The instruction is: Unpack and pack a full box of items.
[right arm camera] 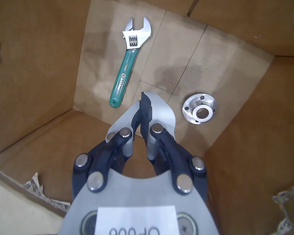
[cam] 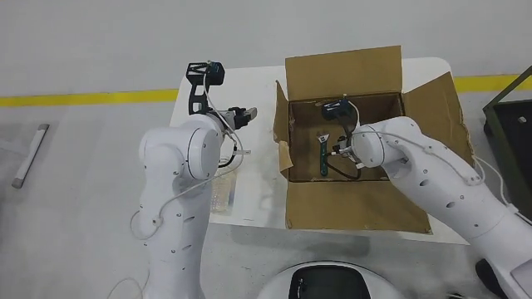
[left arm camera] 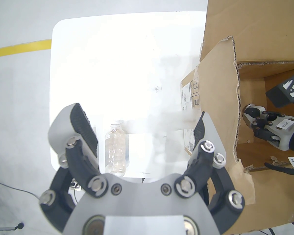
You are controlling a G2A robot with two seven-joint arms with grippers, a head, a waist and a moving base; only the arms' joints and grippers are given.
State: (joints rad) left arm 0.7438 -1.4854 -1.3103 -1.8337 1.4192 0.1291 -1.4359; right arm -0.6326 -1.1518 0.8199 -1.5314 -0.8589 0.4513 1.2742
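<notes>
An open cardboard box (cam: pixel 366 75) stands on the white table (cam: pixel 258 87). On its floor lie a green-handled adjustable wrench (right arm camera: pixel 129 62) and a round metal flange (right arm camera: pixel 199 110). My right gripper (right arm camera: pixel 144 99) hangs inside the box, shut on nothing, above the floor between the wrench handle and the flange. The wrench (cam: pixel 322 156) also shows from above, beside the right gripper (cam: pixel 339 143). My left gripper (left arm camera: pixel 142 130) is open and empty above the table, left of the box. Below it a clear plastic bottle (left arm camera: pixel 115 152) lies on the table.
The box's flaps (cam: pixel 436 104) are spread outward, with a torn edge (left arm camera: pixel 236 113) on the side facing the left arm. The bottle (cam: pixel 220 191) lies near the table's front edge. A dark green cart (cam: pixel 509 133) stands past the table's right end.
</notes>
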